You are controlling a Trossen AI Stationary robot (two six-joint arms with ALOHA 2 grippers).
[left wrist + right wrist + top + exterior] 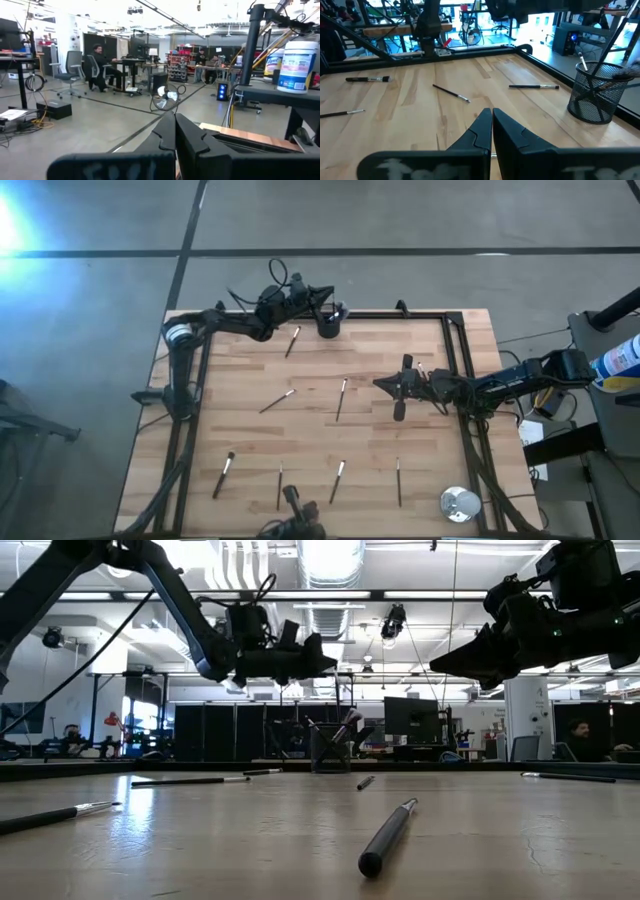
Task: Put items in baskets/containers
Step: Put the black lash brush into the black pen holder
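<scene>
The left gripper point(322, 293) hangs above the far edge of the table point(240, 440), fingers point(172, 131) clenched on a thin brush that hangs down into the cup; the cup point(331, 323) stands just beside it, a little nearer the table's middle, a black mesh cylinder with a few brushes already upright in it; one brush point(292, 341) lies near the cup on the wood.

The right gripper point(384, 384) hovers over the table's right half, fingers point(487, 125) pressed shut and empty; a brush point(342, 398) lies just beyond its tips toward the middle, another point(277, 401) farther on; more brushes lie well apart along the near edge, among them one with a wider head point(223, 474); a silver disc point(459, 502) sits at the near right corner.
</scene>
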